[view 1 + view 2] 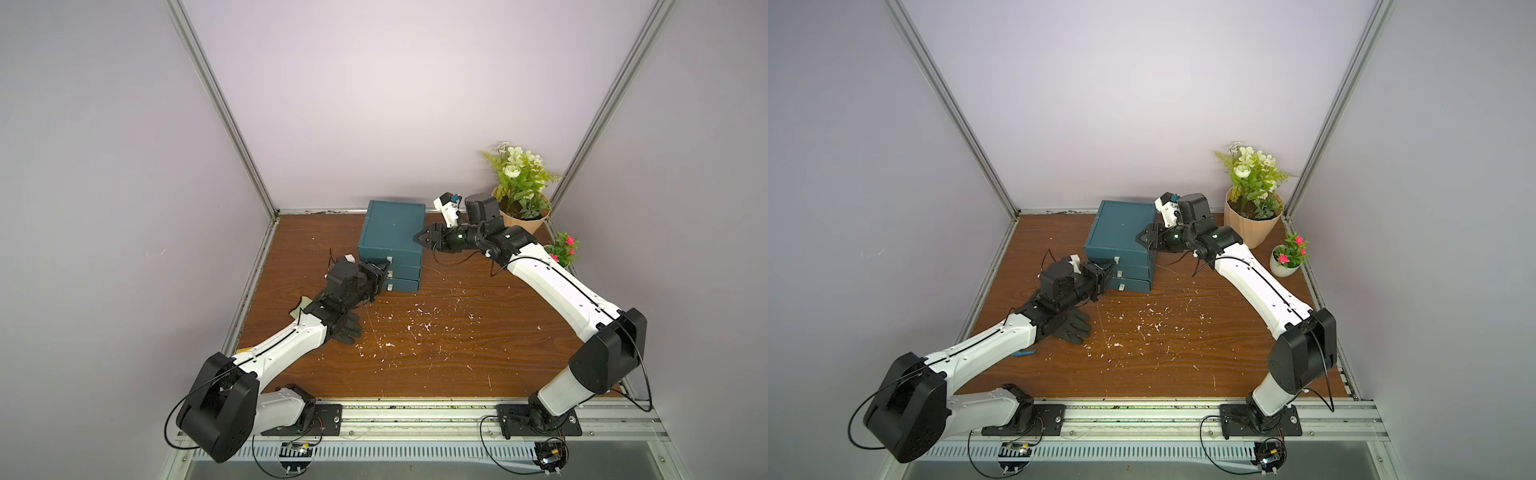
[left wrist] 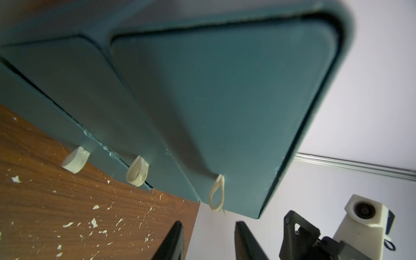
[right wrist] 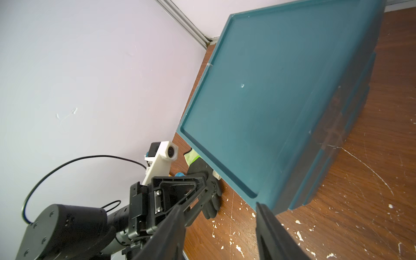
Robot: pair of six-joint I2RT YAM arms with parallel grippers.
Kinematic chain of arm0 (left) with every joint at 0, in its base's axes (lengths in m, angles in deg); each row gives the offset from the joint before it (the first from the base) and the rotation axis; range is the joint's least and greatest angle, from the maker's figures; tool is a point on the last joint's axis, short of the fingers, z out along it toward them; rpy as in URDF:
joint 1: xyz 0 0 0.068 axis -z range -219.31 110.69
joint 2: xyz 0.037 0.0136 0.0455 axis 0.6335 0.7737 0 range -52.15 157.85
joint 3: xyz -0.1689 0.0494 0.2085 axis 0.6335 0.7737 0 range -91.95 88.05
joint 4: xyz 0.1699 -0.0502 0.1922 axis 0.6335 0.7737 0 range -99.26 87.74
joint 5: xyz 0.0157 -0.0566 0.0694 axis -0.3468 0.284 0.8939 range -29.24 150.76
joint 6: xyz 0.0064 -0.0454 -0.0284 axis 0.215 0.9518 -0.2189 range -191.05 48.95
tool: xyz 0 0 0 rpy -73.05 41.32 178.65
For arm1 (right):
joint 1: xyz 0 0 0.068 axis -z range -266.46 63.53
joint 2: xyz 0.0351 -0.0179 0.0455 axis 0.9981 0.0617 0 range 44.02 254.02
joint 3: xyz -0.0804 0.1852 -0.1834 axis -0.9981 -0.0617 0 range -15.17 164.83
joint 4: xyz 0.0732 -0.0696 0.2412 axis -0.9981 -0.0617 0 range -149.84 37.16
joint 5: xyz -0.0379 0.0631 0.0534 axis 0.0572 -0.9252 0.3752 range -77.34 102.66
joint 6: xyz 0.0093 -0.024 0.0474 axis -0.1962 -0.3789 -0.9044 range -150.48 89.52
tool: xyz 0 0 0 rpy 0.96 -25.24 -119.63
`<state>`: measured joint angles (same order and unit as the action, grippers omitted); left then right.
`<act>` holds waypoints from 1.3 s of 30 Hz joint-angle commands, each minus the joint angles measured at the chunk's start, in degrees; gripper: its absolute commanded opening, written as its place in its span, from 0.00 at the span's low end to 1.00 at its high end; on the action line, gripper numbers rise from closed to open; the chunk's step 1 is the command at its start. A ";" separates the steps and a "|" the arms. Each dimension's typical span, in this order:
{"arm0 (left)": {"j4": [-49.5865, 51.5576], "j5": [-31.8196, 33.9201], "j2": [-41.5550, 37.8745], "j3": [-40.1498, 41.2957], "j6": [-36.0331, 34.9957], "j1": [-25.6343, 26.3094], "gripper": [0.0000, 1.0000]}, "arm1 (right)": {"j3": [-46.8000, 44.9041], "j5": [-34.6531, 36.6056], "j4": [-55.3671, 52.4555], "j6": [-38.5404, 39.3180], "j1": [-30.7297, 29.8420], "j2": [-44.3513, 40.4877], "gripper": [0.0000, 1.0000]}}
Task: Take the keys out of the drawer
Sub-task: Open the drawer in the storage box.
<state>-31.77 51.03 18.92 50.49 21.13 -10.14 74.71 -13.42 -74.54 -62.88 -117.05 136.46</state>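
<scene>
With the keys being concealed by shut drawers [image 2: 225, 101], the top pull loop [image 2: 217, 193] is being framed by the left gripper's [image 2: 208, 225] parted jaws for a square pinch, the cabinet [image 3: 270, 90] being flanked by the likewise parted right gripper [image 3: 218, 204].

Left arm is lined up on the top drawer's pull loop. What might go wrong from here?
1. The top drawer's pull loop is thin and lies just ahead of the open jaws of the left end effector; closing here may miss it.
2. The right end effector is open at a corner of the drawer unit, not clamping it, so a pull may drag the whole unit.
</scene>
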 commanded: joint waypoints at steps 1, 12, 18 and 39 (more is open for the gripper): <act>-3.00 1.85 0.17 -0.88 1.35 0.63 0.37 | 1.73 -1.16 2.46 0.64 -0.08 -1.48 0.54; -6.82 1.15 4.43 -1.54 3.02 0.69 0.35 | 4.54 -2.30 1.86 0.71 0.01 2.51 0.53; -6.95 3.03 4.77 -1.50 3.77 0.70 0.31 | 6.17 1.60 -1.19 2.21 0.17 3.77 0.54; -8.96 1.71 6.06 -2.06 3.85 0.65 0.10 | 12.85 11.28 -7.93 1.99 0.75 12.48 0.63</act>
<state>-39.52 53.23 24.86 50.38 25.75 -10.08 84.66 -3.57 -82.23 -61.42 -116.40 149.23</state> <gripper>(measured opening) 0.107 0.626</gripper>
